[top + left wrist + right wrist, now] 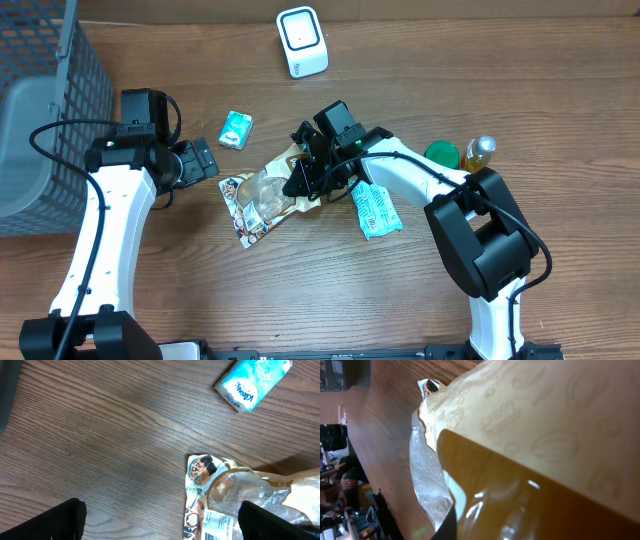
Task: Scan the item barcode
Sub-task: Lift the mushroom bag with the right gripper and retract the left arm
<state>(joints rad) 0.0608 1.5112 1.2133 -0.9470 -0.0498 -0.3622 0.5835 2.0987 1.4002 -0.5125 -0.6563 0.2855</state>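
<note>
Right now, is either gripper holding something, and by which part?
The right gripper pinches the snack bag at its brown end. The left gripper is open and holds nothing.

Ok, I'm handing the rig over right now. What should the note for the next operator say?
Left gripper: jaws open, empty, beside the bag's left end.
Right gripper: jaws shut on the right edge of the bag, which is mostly still on the table.
Scanner: at the far side, apart from the bag.
Done: bag gripped.
To do: lift it and show its barcode to the scanner.
</note>
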